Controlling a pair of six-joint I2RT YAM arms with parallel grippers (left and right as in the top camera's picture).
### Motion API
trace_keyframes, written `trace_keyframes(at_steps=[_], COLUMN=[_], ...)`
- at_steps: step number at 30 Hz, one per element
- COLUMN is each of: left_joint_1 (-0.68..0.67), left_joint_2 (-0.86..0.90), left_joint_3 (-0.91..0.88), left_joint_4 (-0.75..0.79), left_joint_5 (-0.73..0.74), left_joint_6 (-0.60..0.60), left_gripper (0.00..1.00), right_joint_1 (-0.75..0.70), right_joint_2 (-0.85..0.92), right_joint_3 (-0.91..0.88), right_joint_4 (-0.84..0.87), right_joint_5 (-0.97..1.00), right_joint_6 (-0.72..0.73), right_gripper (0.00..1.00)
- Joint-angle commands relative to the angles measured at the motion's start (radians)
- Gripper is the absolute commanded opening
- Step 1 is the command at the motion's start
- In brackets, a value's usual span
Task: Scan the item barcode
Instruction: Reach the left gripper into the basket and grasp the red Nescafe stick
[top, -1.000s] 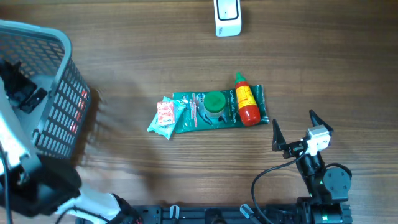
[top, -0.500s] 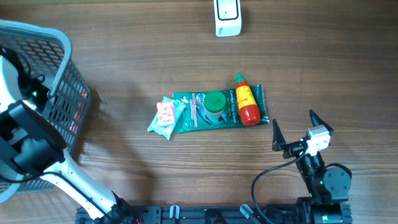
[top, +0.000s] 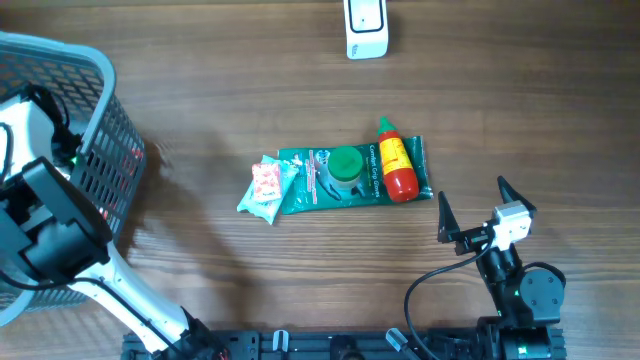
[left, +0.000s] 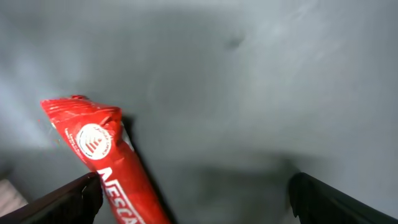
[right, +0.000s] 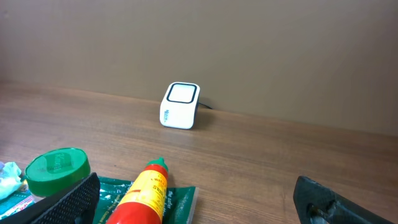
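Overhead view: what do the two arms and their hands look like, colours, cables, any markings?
The left arm has white links and black boxy joint housings. The right arm is black, with a white block at the wrist and a black cable looping beside it. Both the right hand and left hand have slim black fingers. No markings are legible.

Overhead: looks straight down on table (top: 200, 100); right wrist: low, faces scanner (right: 180, 106), shared with overhead; left wrist: close inside basket (top: 95, 170).

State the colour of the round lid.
Green; the round plastic lid shows best in the overhead view.
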Motion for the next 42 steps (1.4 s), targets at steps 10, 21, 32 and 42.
trace_keyframes(at_steps=[10,21,32,42], left_joint_1=[0.073,-0.019,-0.100,-0.100], left_joint_2=[0.034,0.010,0.010,0.009], left_joint_3=[0.135,0.134,-0.142,-0.197], left_joint_4=[0.037,-0.089,0.079,0.118], left_joint_5=[-0.143,0.026,-0.084,-0.143], left_joint_6=[0.367,0.515,0.515,0.515], left_gripper=[1.00,1.00,0.31,0.04], right_joint_1=[0.004,0.004,0.004,0.004], right_joint_2=[-0.008,-0.008,-0.008,-0.008], right_joint_3=[-0.001,-0.001,-0.001,-0.001], right_joint_4=[0.002,0.002,0.002,0.002], right_joint_5=[-0.016,-0.016,-0.016,-0.016], right_joint_6=[-0.014,-0.014,-0.014,-0.014], right_gripper=[1.00,0.99,1.00,1.00])
